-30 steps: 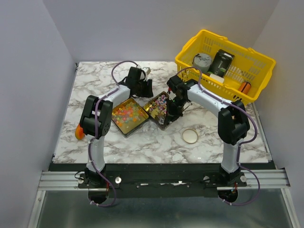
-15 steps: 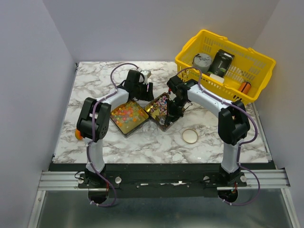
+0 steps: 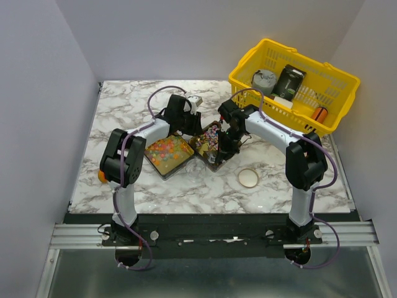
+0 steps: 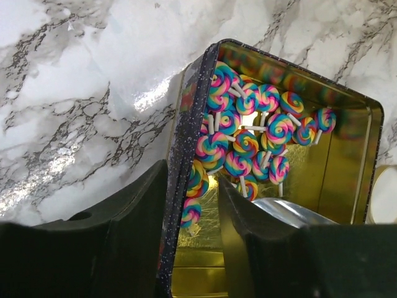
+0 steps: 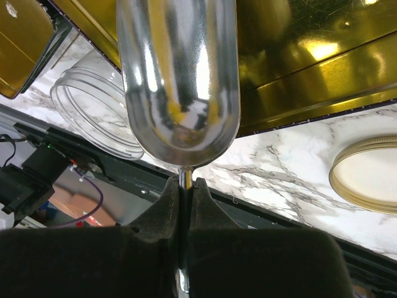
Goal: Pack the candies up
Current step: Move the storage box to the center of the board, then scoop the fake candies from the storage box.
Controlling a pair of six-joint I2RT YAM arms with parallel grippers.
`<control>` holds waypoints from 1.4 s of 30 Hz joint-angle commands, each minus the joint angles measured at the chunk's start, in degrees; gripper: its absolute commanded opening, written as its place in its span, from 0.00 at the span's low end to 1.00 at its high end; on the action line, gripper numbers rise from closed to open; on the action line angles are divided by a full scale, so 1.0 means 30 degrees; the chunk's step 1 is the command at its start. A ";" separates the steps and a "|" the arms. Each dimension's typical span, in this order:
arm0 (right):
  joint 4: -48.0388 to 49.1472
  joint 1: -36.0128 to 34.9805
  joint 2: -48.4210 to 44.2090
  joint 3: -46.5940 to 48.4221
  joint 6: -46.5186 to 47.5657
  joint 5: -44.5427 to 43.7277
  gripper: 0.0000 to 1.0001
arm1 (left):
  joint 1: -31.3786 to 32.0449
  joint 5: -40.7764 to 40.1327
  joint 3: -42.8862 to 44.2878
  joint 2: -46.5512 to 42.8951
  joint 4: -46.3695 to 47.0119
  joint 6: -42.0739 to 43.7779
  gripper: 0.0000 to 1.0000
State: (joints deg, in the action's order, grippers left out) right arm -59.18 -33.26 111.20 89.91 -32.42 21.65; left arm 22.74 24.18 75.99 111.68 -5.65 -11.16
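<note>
Low in frame, left claw (image 4: 191,179) closing, astride a wall of the gold rectangular tin (image 4: 342,181), rainbow-swirl candies (image 4: 248,136) above; right claw (image 5: 184,184) grasps the shiny metal scoop (image 5: 180,81) by its handle

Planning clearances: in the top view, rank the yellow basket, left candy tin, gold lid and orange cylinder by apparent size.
1. yellow basket
2. left candy tin
3. gold lid
4. orange cylinder, smallest; it lies in the basket, possibly partly hidden, so slightly unsure.

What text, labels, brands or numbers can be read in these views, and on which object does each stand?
No text can be read in any view.
Dark packet in the yellow basket: print too small to read.
Lollipop tin, scoop, jar, lid: no lettering visible.
</note>
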 commanded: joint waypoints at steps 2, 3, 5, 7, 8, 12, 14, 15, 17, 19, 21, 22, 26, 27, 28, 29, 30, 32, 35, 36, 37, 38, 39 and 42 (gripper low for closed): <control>-0.1309 0.0040 0.0024 -0.0555 -0.0354 -0.1445 0.01 | 0.0066 -0.0152 -0.0016 0.0596 0.0037 0.0643 0.35; -0.1309 0.0040 0.0053 -0.0555 -0.0354 -0.1474 0.01 | 0.0095 -0.0180 -0.0016 0.0596 0.0067 0.0614 0.31; -0.1309 0.0040 0.0024 -0.0584 -0.0383 -0.1474 0.01 | 0.0095 -0.0181 -0.0016 0.0567 0.0096 0.0643 0.27; -0.1309 0.0040 -0.0034 -0.0614 -0.0383 -0.1474 0.01 | 0.0124 -0.0356 -0.0045 0.0596 0.0125 0.0847 0.25; -0.1338 0.0040 -0.0005 -0.0614 -0.0383 -0.1474 0.01 | 0.0153 -0.0472 -0.0074 0.0596 0.0097 0.0935 0.24; -0.1543 0.0157 0.0024 -0.0556 -0.0383 -0.1679 0.01 | 0.0474 -0.1029 0.0013 0.0742 -0.0196 0.1521 0.11; -0.1631 0.0244 0.0082 -0.0381 -0.0354 -0.2029 0.01 | 0.0680 -0.1410 0.0188 0.0830 -0.0518 0.1959 0.03; -0.1661 0.0303 0.0286 -0.0264 -0.0354 -0.2292 0.01 | 0.0826 -0.1585 0.0218 0.0947 -0.0606 0.2048 0.00; -0.1719 0.0420 0.0550 0.0377 -0.0238 -0.3375 0.01 | 0.1149 -0.1879 0.0218 0.0977 -0.0724 0.2224 0.00; -0.1807 0.0450 0.1250 0.1053 -0.0120 -0.3932 0.01 | 0.1383 -0.2142 0.0247 0.1006 -0.0724 0.2254 0.00; -0.1865 0.0450 0.1721 0.1929 -0.0090 -0.4168 0.01 | 0.1472 -0.2347 0.0335 0.1064 -0.0812 0.2313 0.00; -0.1895 0.0479 0.2129 0.2196 -0.0119 -0.4228 0.01 | 0.1501 -0.2436 0.0365 0.1036 -0.0899 0.2342 0.00; -0.1837 0.0509 0.3067 0.3339 -0.0237 -0.3820 0.01 | 0.1589 -0.2729 0.0219 0.0948 -0.0812 0.2371 0.00; -0.1837 0.0538 0.3245 0.3515 -0.0266 -0.3847 0.01 | 0.1618 -0.2730 0.0189 0.0919 -0.0812 0.2401 0.00; -0.1837 0.0567 0.3421 0.3894 -0.0295 -0.3876 0.01 | 0.1619 -0.2672 0.0160 0.0861 -0.0783 0.2488 0.00; -0.1808 0.0655 0.3742 0.4014 -0.0266 -0.3877 0.01 | 0.1648 -0.2671 0.0015 0.0860 -0.0638 0.2518 0.00; -0.1778 0.0655 0.3890 0.4131 -0.0295 -0.3935 0.01 | 0.1706 -0.2787 -0.0016 0.0773 -0.0636 0.2547 0.00; -0.1690 0.0801 0.4153 0.4365 -0.0266 -0.4109 0.01 | 0.1765 -0.2788 -0.0103 0.0714 -0.0549 0.2635 0.00; -0.1428 0.1064 0.4477 0.4425 -0.0411 -0.4461 0.01 | 0.1853 -0.2730 -0.0279 0.0626 -0.0432 0.2694 0.00; -0.1339 0.1124 0.4535 0.4367 -0.0528 -0.4492 0.01 | 0.1882 -0.2759 -0.0338 0.0597 -0.0373 0.2723 0.00; -0.1223 0.1182 0.4594 0.4279 -0.0646 -0.4492 0.01 | 0.1940 -0.2788 -0.0367 0.0596 -0.0373 0.2752 0.00; -0.0931 0.1328 0.4594 0.4047 -0.0937 -0.4463 0.01 | 0.1970 -0.2759 -0.0426 0.0567 -0.0344 0.2753 0.00; -0.0725 0.1416 0.4594 0.3870 -0.1085 -0.4376 0.01 | 0.1999 -0.2759 -0.0455 0.0567 -0.0343 0.2753 0.00; 0.0095 0.1651 0.4507 0.3373 -0.1759 -0.4258 0.01 | 0.2087 -0.2700 -0.0718 0.0480 -0.0168 0.2840 0.00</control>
State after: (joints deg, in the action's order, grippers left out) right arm -61.32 -30.74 121.30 103.20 -33.34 13.30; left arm 27.77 15.49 76.23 112.71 -3.90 -2.94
